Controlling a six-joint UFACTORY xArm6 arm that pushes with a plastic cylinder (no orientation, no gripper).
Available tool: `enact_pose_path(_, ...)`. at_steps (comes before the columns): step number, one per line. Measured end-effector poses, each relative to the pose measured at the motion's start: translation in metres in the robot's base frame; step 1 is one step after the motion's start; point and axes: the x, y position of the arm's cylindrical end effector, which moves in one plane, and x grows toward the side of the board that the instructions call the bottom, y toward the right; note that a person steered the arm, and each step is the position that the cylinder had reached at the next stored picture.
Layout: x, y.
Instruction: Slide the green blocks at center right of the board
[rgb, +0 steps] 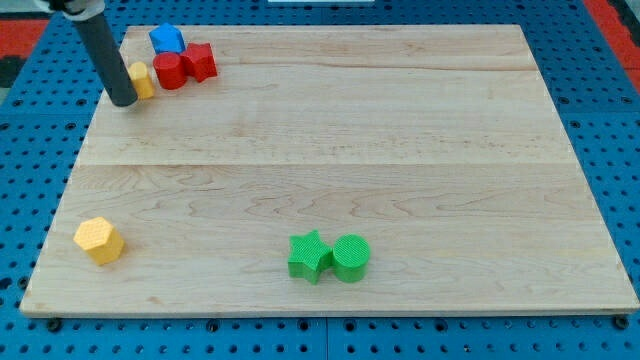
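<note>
A green star block (309, 256) and a green round block (351, 258) sit touching side by side near the view's bottom, slightly right of the board's middle. My tip (124, 100) is at the view's top left, far from both green blocks. It stands just left of a small yellow block (142, 80) and partly hides it.
A blue block (166, 40), a red round block (170, 71) and a red star block (200, 62) cluster at the top left, right of the tip. A yellow hexagonal block (99, 240) lies at the bottom left. The wooden board (400, 130) rests on a blue pegboard.
</note>
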Motion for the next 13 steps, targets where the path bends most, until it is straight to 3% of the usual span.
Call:
enact_pose_path(4,-0.009,0.013)
enact_pose_path(6,0.069,0.026)
enact_pose_path(8,0.118,0.088)
enact_pose_path(9,0.166,0.132)
enact_pose_path(11,0.256,0.162)
enact_pose_path(13,0.256,0.310)
